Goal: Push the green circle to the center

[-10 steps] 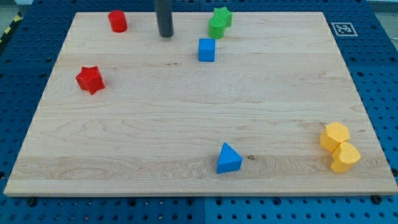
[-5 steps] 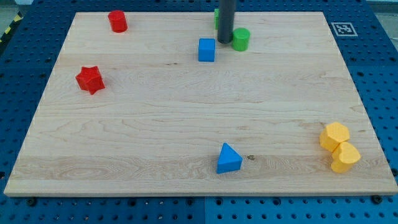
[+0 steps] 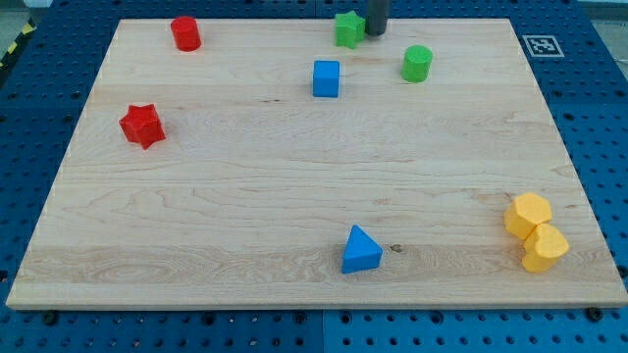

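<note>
The green circle (image 3: 417,63), a short cylinder, stands on the wooden board (image 3: 294,186) at the upper right of its middle. My tip (image 3: 376,32) is at the view's top edge, up and left of the green circle and apart from it. It sits just right of the green star (image 3: 348,28), close to touching it. Only the rod's lower end shows.
A blue cube (image 3: 326,78) lies left of the green circle. A red cylinder (image 3: 185,33) and a red star (image 3: 142,126) are at the left. A blue triangle (image 3: 360,250) is near the bottom. Two yellow blocks (image 3: 535,231) touch at the lower right.
My tip swept right from the upper middle, knocked the green circle away from the green star to the right and down, then moved level toward the view's top edge, beside the star.
</note>
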